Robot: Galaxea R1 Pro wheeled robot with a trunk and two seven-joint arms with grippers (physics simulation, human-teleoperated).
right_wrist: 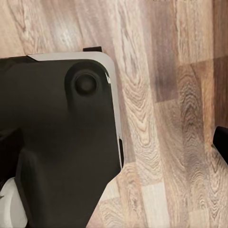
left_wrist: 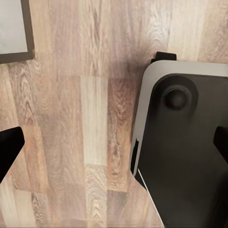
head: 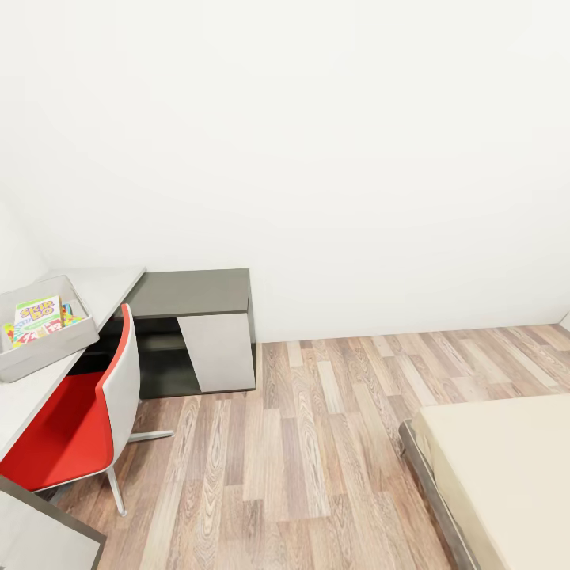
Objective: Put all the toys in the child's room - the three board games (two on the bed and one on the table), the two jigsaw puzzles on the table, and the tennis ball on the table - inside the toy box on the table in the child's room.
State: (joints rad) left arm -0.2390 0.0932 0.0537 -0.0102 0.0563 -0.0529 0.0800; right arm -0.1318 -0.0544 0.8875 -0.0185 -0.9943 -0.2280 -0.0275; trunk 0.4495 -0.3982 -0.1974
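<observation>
Both your grippers, left (left_wrist: 114, 142) and right (right_wrist: 114, 142), hang with fingers spread wide and empty over the wood floor (head: 317, 443) beside the robot base (left_wrist: 190, 156), while the toy box (head: 43, 348), holding board games (head: 38, 315), sits on the table (head: 95, 286) at left of the frame.

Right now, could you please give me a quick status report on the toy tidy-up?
Both end effectors open, empty, over the wood floor. Toy box on the table, colourful game boxes inside. Red chair against the table.
</observation>
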